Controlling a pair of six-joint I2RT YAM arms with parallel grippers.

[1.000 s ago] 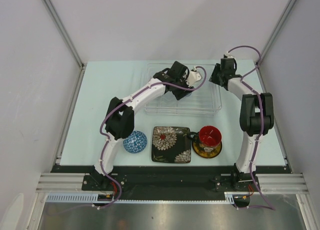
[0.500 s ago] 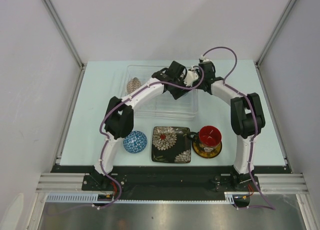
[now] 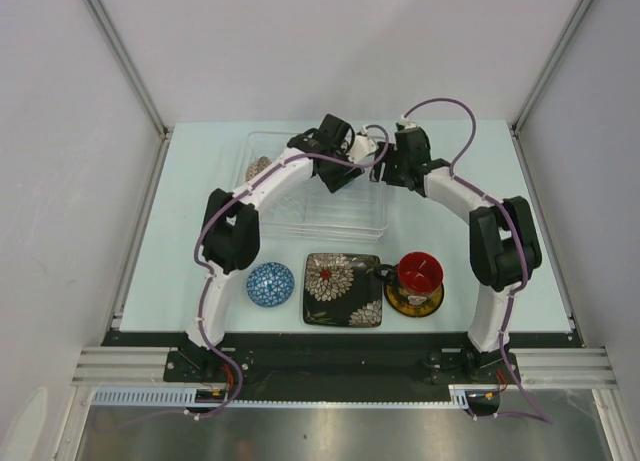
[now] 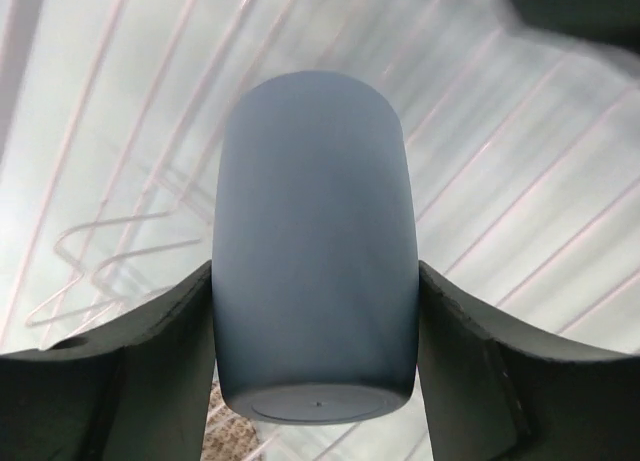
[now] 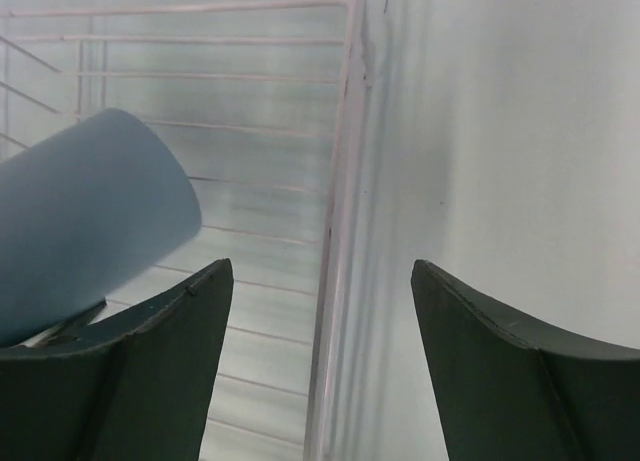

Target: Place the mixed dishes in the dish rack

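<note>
Four dishes nearest me: small blue round bowl [image 3: 270, 284], black square floral plate [image 3: 343, 289], dark red-lined mug [image 3: 420, 271] on yellow round saucer [image 3: 412, 307]. Beyond, over the clear plastic dish rack [image 3: 340, 213], my left jaws grip the pale blue cup [image 4: 315, 251]; right jaws gape empty.

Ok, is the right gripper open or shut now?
Open. The right gripper shows both fingers wide apart in its wrist view, nothing gripped, over the rim of the dish rack.

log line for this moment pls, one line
left claw: shut on pale blue cup, above dish rack | right claw: open, over rack's right rim | dark floral mug, black square plate: on table, not loaded
</note>
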